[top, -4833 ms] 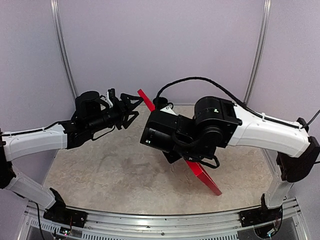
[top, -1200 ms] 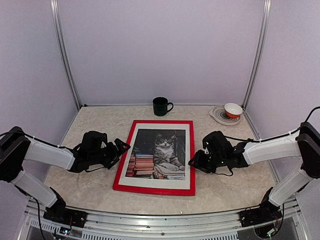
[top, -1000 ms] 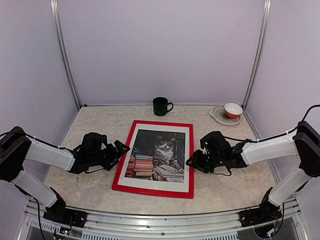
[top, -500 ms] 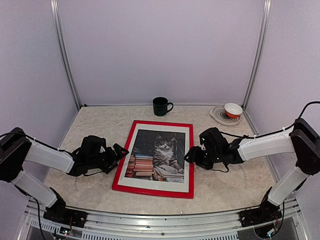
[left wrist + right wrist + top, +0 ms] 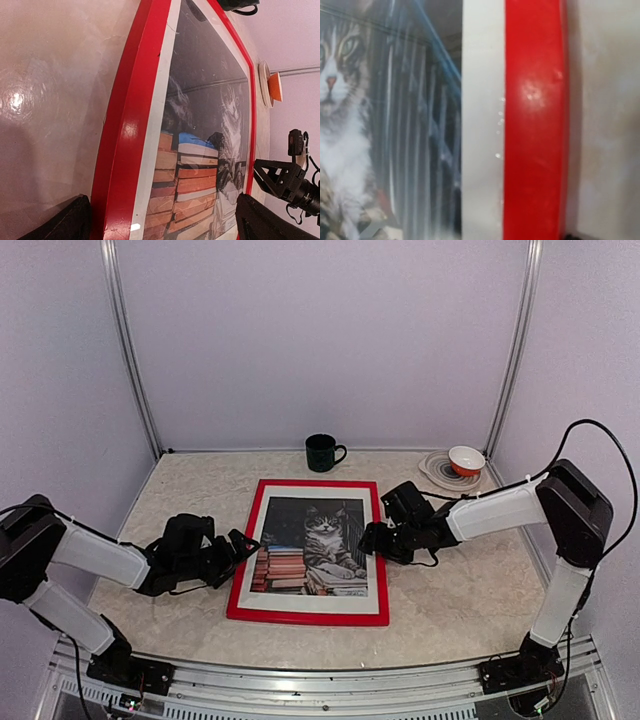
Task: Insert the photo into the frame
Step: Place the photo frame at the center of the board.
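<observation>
The red frame (image 5: pixel 247 558) lies flat and face up in the middle of the table. The photo (image 5: pixel 318 545), a tabby cat among stacked books, sits inside it behind a white mat (image 5: pixel 482 125). My left gripper (image 5: pixel 238 548) rests low at the frame's left edge. It is open wide, and its fingers (image 5: pixel 70 220) stand either side of the red border (image 5: pixel 130 125) and the photo (image 5: pixel 200 165) without touching them. My right gripper (image 5: pixel 368 538) hovers open at the frame's right edge (image 5: pixel 535 125). Its fingers are almost wholly outside the right wrist view.
A dark mug (image 5: pixel 321 452) stands at the back behind the frame. An orange and white bowl (image 5: pixel 465 459) sits on a plate at the back right. Both forearms lie low over the table on either side of the frame.
The frame stood on edge in the right gripper earlier and now lies flat. Over the last second the right gripper slid left and farther back along the right edge, and the frame shifted slightly. The left arm hardly moved.
</observation>
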You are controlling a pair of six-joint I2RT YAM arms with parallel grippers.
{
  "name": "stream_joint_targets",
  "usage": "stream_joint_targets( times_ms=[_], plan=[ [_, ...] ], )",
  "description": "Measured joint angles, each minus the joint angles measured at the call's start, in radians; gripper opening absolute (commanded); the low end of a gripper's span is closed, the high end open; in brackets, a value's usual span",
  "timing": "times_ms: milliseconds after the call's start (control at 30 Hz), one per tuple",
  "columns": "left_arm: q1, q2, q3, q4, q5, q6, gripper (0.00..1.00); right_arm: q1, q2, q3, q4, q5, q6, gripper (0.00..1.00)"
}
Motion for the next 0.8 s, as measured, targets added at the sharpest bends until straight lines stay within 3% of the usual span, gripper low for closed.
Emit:
stream_joint_targets(
  times_ms=[233,500,633,800],
  plan=[
    [0.001,0.013,0.006,0.01,0.0,0.007,0.99,-0.01,0.009,0.011,-0.003,-0.002,-0.007,0.76],
    [0.006,-0.051,0.04,-0.126,-0.015,0.044,0.99,-0.019,-0.007,0.064,-0.074,0.04,-0.067,0.99],
    [0.015,-0.199,0.076,-0.283,-0.093,0.1,0.99,-0.019,-0.134,0.069,-0.187,0.141,-0.161,0.99],
    [0.018,-0.43,0.232,-0.536,-0.262,0.242,0.99,-0.019,-0.398,0.042,-0.24,0.209,-0.359,0.99]
  ],
)
